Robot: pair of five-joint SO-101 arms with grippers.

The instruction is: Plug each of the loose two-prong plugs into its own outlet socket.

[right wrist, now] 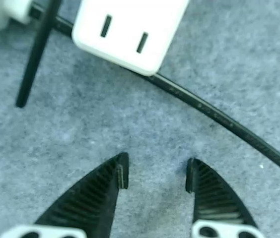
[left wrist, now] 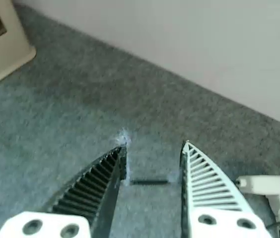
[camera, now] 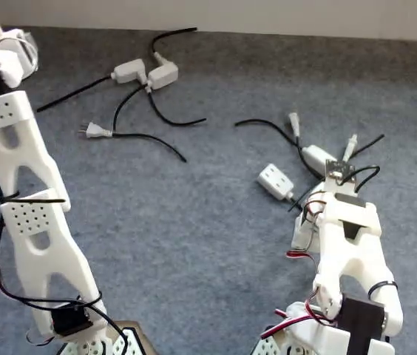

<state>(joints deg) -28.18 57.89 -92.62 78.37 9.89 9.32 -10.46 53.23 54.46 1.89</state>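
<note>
Right pincer (right wrist: 157, 173): jaws parted, nothing between them, tips low over the grey surface (right wrist: 80, 129). A strip of bare surface lies ahead of the tips. Beyond it a black cord (right wrist: 219, 119) crosses at a slant. Past the cord lies a white outlet socket (right wrist: 130, 29), its two slots facing up and one rounded corner nearest the pincer.

Left pincer (left wrist: 154, 158): jaws likewise spread and empty, above bare surface. A white plug body (left wrist: 266, 186) lies off to the white finger's side, apart from it. Farther on, the surface ends at a pale wall (left wrist: 204, 44), and a beige object (left wrist: 1, 34) stands near that edge.

From the high view, a loose two-prong plug (camera: 96, 132) lies mid-surface on its black lead, prongs free, with open ground between it and both arms. Behind it, two white blocks (camera: 146, 73) lie touching each other, near the far edge. On the right arm's side, a second plug (camera: 294, 122) and a third plug (camera: 351, 144) lie among crossing cords, leaving little free room there.
</note>
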